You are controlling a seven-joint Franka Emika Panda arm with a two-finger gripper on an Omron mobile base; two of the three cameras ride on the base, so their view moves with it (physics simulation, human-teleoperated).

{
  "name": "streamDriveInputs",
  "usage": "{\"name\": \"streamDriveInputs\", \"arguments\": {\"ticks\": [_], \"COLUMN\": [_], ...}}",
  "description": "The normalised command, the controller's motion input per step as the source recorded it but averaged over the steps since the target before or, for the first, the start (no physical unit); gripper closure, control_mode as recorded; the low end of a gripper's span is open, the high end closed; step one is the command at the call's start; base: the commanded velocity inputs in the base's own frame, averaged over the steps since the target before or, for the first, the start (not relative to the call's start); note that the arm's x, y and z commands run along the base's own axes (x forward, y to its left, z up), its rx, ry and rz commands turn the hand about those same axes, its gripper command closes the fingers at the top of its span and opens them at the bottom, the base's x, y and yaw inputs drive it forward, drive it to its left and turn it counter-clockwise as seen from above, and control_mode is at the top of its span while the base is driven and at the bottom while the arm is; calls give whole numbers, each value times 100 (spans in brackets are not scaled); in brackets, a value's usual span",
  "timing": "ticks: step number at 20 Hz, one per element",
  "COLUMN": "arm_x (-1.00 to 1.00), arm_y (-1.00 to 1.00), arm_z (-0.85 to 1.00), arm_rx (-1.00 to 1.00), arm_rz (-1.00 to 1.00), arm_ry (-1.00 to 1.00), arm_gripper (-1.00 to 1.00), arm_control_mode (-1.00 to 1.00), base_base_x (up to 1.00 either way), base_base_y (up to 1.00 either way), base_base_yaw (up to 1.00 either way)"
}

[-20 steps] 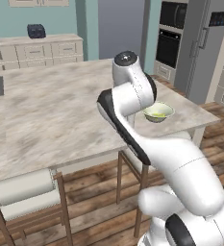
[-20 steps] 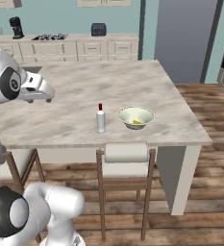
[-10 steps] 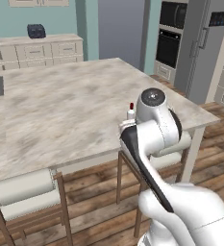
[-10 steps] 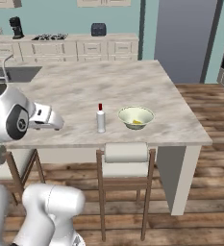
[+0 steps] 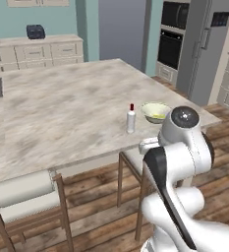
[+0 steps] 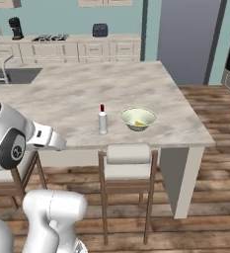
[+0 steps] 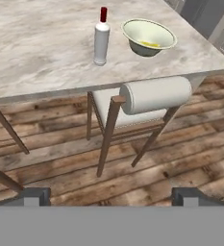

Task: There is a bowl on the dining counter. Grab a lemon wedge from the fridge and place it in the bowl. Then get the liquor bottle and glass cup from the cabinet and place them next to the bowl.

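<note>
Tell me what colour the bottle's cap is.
Red; the liquor bottle shows best in the hand view.

No readable text, label or number shows anywhere

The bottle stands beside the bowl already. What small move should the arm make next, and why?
Probably turn away toward the cabinet for the glass cup. The liquor bottle stands upright beside the bowl, a lemon wedge lies inside, and the tool is open and empty.
</note>
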Motion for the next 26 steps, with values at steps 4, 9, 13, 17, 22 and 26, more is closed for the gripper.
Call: {"name": "streamDriveInputs", "arguments": {"ticks": [4, 9, 13, 17, 22, 26], "arm_x": [0, 0, 0, 0, 0, 0], "arm_y": [0, 0, 0, 0, 0, 0], "arm_z": [0, 0, 0, 0, 0, 0], "arm_rx": [0, 0, 0, 0, 0, 0], "arm_rz": [0, 0, 0, 0, 0, 0], "arm_ry": [0, 0, 0, 0, 0, 0], "arm_gripper": [-100, -100, -100, -100, -100, -100], "arm_control_mode": [100, 100, 100, 100, 100, 100], "base_base_x": [-19, 1, 5, 16, 32, 45], "base_base_y": [-48, -24, -19, -26, -35, -44], "base_base_yaw": [-39, -66, -73, -69, -63, -57]}}
